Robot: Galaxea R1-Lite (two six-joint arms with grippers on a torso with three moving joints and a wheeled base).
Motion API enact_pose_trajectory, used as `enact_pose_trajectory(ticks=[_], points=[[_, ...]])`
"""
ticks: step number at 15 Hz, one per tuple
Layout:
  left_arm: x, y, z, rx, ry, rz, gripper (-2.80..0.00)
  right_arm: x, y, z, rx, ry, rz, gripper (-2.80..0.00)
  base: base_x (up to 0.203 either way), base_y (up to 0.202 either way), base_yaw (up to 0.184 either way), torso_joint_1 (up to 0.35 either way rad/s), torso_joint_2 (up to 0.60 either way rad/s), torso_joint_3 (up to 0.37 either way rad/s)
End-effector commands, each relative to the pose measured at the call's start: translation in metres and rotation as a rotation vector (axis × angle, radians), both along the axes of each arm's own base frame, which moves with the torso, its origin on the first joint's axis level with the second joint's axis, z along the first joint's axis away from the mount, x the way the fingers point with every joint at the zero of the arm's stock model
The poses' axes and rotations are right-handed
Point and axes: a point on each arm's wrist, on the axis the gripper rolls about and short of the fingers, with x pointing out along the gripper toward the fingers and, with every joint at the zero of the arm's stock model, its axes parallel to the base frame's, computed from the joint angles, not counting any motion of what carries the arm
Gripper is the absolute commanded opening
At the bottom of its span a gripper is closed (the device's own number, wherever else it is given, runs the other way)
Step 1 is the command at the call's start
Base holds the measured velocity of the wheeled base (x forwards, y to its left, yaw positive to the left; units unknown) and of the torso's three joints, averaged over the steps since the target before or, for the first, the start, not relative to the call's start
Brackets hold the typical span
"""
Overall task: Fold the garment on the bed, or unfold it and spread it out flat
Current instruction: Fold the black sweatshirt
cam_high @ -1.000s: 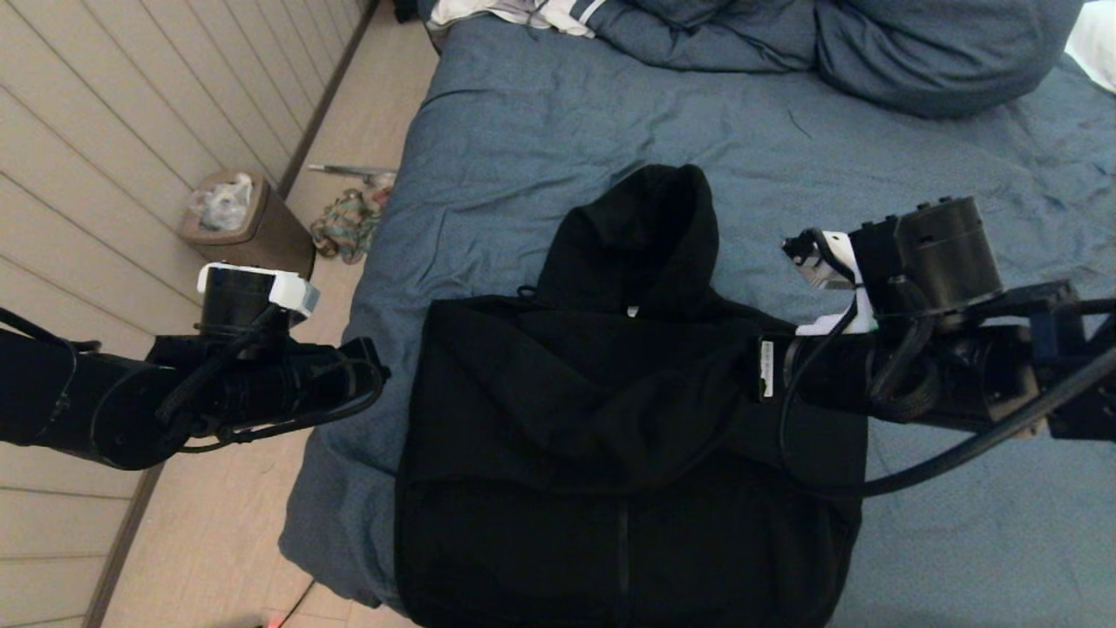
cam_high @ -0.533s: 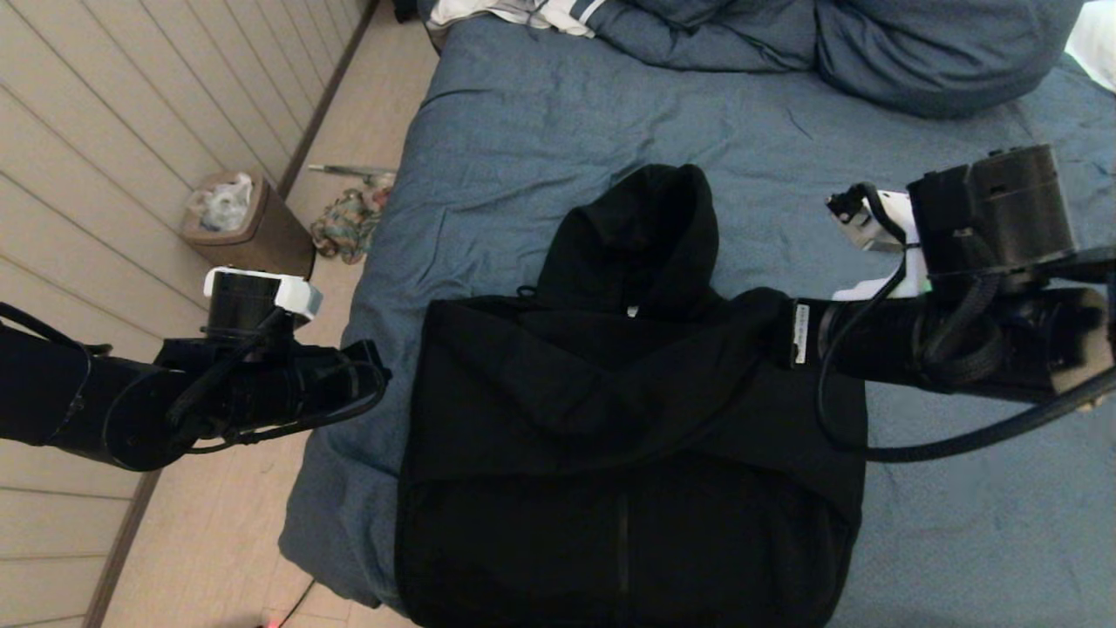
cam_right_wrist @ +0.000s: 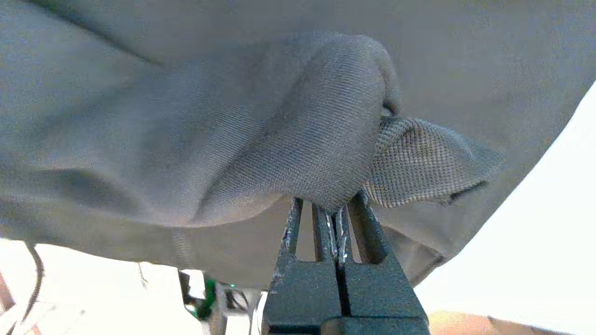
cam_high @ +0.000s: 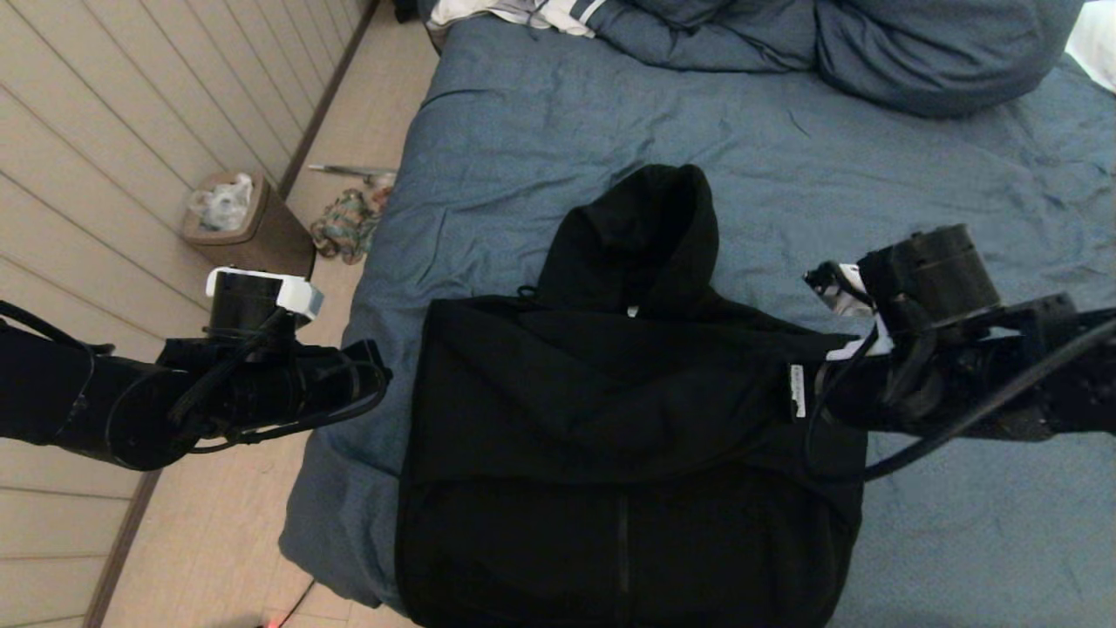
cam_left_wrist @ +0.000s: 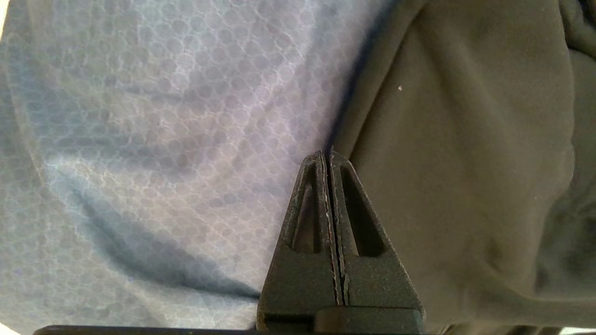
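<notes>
The garment (cam_high: 628,436) was seen as plain black, unpatterned, with a small white label at the neck. The bed (cam_high: 540,131) was covered in slate blue; a fine honeycomb print was shown on that cover in the left wrist view. At the bed's far left corner a white cloth (cam_high: 523,13) with dark stripes was seen. A brown bin (cam_high: 253,231) and a multicoloured rag (cam_high: 344,227) were seen on the pale beige floor (cam_high: 218,541). Both grippers were black.
</notes>
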Motion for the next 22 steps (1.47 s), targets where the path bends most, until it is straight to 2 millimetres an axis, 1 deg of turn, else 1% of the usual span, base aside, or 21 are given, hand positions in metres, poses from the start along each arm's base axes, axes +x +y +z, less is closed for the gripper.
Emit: enact_pose_trajectory(ticks=[1, 2, 3, 5, 8, 10, 12, 13, 15, 16, 18, 20, 22], points=[[0.002, -0.001, -0.003, -0.001, 0.007, 0.001, -2.8, 0.019, -0.002, -0.028, -0.033, 0.094, -0.032, -2.8, 0.0, 0.0, 0.0, 0.0, 0.0, 0.0], [0.003, -0.001, -0.003, -0.001, 0.007, 0.001, -2.8, 0.026, -0.007, -0.037, -0.04, 0.118, -0.055, 0.0, 0.0, 0.0, 0.0, 0.0, 0.0, 0.0], [0.002, -0.001, -0.003, -0.001, 0.006, 0.001, -2.8, 0.03, -0.012, -0.042, -0.037, 0.119, -0.072, 0.0, 0.0, 0.0, 0.0, 0.0, 0.0, 0.0], [0.003, -0.001, -0.003, -0.001, 0.007, 0.001, -2.8, 0.03, -0.023, -0.042, 0.0, 0.114, -0.072, 0.0, 0.0, 0.0, 0.0, 0.0, 0.0, 0.0], [0.003, -0.001, -0.004, 0.0, 0.01, 0.001, -2.8, 0.023, -0.043, -0.027, 0.097, 0.085, -0.056, 0.0, 0.0, 0.0, 0.0, 0.0, 0.0, 0.0], [0.002, -0.001, -0.002, -0.002, 0.003, 0.002, -2.8, 0.014, -0.056, -0.011, 0.19, 0.049, -0.012, 0.0, 0.0, 0.0, 0.0, 0.0, 0.0, 0.0], [-0.002, 0.002, 0.007, -0.009, -0.022, 0.009, -2.8, 0.0, -0.065, 0.006, 0.27, 0.001, 0.035, 0.0, 0.0, 0.0, 0.0, 0.0, 0.0, 0.0], [-0.006, 0.003, 0.015, -0.016, -0.043, 0.015, -2.8, -0.006, -0.068, 0.013, 0.306, -0.018, 0.06, 0.0, 0.0, 0.0, 0.0, 0.0, 0.0, 0.0], [-0.018, 0.011, 0.035, -0.05, -0.089, 0.03, -2.8, -0.021, -0.068, 0.025, 0.447, -0.025, 0.118, 0.0, 0.0, 0.0, 0.0, 0.0, 0.0, 0.0], [-0.024, 0.014, 0.044, -0.071, -0.106, 0.025, -2.8, -0.026, -0.067, 0.028, 0.529, -0.005, 0.153, 0.0, 0.0, 0.0, 0.0, 0.0, 0.0, 0.0], [-0.038, 0.019, 0.056, -0.132, -0.091, -0.038, -2.8, -0.034, -0.065, 0.027, 0.633, 0.043, 0.218, 0.0, 0.0, 0.0, 0.0, 0.0, 0.0, 0.0], [-0.051, 0.029, 0.066, -0.21, -0.046, -0.155, -2.8, -0.045, -0.068, 0.026, 0.635, 0.036, 0.207, 0.0, 0.0, 0.0, 0.0, 0.0, 0.0, 0.0], [-0.06, 0.035, 0.066, -0.293, 0.036, -0.297, -2.8, -0.05, -0.078, 0.014, 0.633, 0.059, 0.161, 0.0, 0.0, 0.0, 0.0, 0.0, 0.0, 0.0]])
